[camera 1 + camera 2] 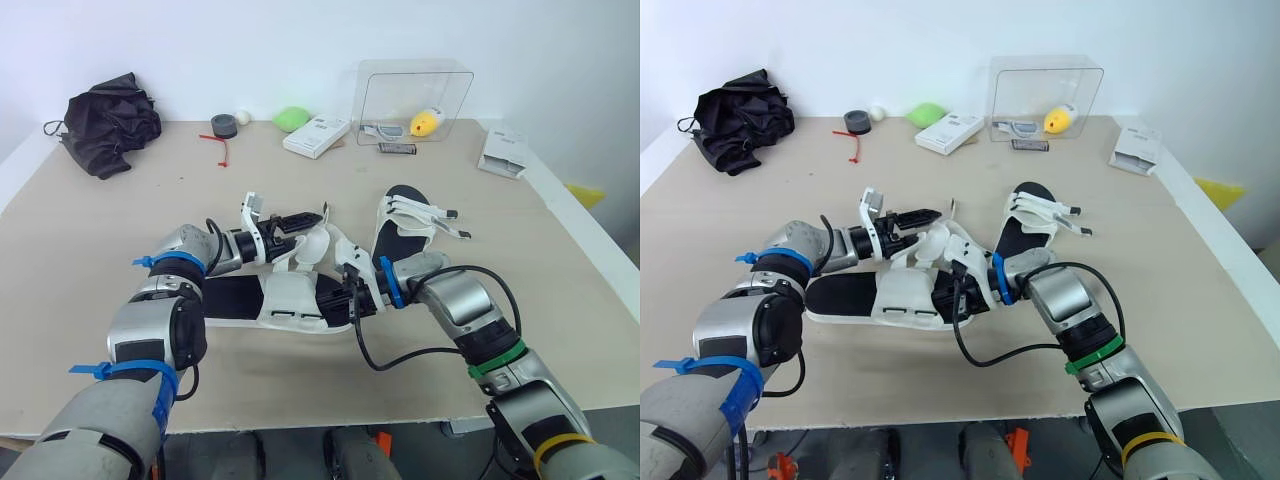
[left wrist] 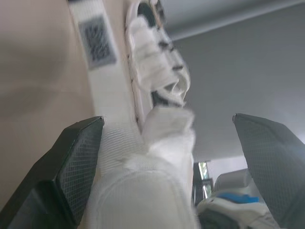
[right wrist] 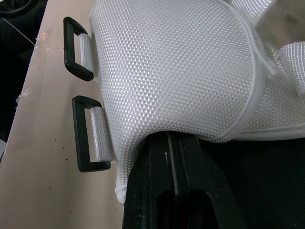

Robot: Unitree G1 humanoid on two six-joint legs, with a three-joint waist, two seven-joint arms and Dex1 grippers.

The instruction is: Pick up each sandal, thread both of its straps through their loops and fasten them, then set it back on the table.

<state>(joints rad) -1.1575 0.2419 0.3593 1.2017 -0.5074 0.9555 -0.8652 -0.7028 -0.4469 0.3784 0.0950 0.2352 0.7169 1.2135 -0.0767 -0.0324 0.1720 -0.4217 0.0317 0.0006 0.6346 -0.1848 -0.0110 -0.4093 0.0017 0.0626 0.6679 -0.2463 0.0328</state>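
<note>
The near sandal (image 1: 288, 300), black-soled with white mesh straps, lies flat at the middle of the table (image 1: 120, 240). My left gripper (image 1: 305, 220) is open just above it, and a white strap (image 2: 162, 143) sits between the spread fingers (image 2: 76, 157). My right gripper (image 1: 352, 300) presses in from the right, shut, its tips (image 3: 174, 143) tucked under the white upper on the black footbed. Two black loops (image 3: 88, 133) stick out of that upper with no strap in them. The second sandal (image 1: 400, 235) lies flat behind and to the right, its straps loose.
Along the back edge are a black cloth bundle (image 1: 105, 120), a tape roll (image 1: 224, 125), a green object (image 1: 292, 118), a white box (image 1: 316, 135) and a clear box (image 1: 415, 100) holding a yellow item. A white packet (image 1: 503, 152) lies at the far right.
</note>
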